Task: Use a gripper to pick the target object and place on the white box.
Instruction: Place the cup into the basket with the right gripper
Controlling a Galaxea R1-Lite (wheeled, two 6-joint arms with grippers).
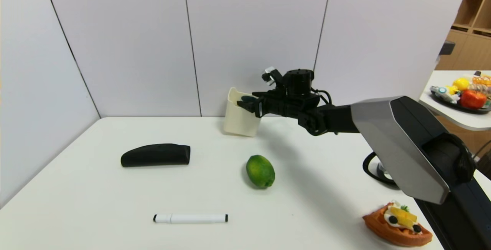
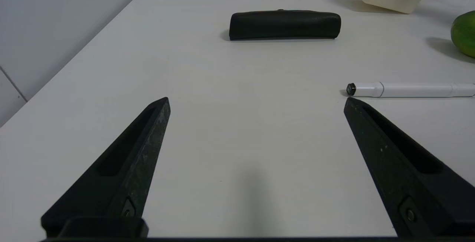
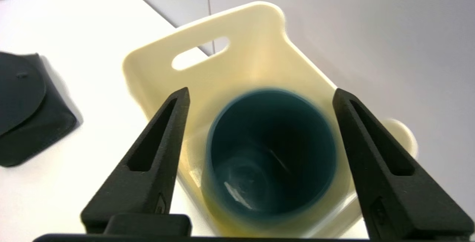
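Right wrist view shows the right gripper (image 3: 259, 97) released, jaws apart on either side of the tumbler (image 3: 271, 156), which sits inside the white box (image 3: 237, 26) near the table's (image 1: 96, 204) back edge. The left gripper (image 2: 256, 104) stands spread over the table.

One tumbler (image 3: 272, 153), one white box (image 1: 241, 114), one lime (image 1: 260, 171), one marker (image 1: 190, 218), one black pouch (image 1: 156, 155), one waffle toy (image 1: 397, 224).

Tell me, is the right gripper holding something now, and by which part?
Nothing appears held. The right gripper has open jaws standing clear of the tumbler, which sits blurred inside the white box.
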